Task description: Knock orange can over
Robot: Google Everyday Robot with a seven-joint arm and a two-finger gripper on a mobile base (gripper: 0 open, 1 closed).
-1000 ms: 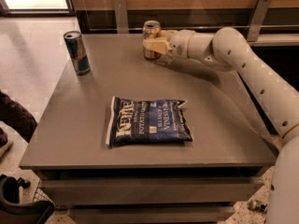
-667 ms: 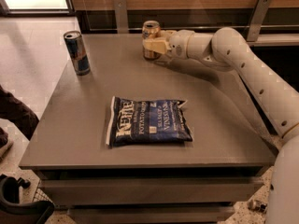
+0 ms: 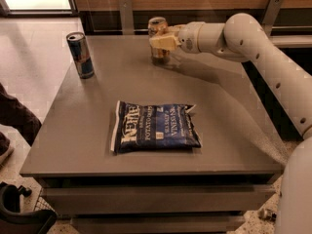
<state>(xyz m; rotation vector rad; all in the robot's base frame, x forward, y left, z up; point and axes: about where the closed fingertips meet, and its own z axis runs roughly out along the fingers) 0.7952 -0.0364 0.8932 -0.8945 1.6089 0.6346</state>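
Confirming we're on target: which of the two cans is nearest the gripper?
The orange can at the far edge of the table; the gripper is right at it. The taller blue-and-silver can stands apart near the left edge.

The gripper (image 3: 163, 40) has risen a little, now closed around the orange can (image 3: 157, 26). The forearm (image 3: 214, 37) behind it has lifted too. The can is still upright.

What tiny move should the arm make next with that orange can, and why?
Probably a short lift. The tool is at the orange can near the far edge of the table, and the can stands upright, held in the gripper, so raising the arm should lift it.
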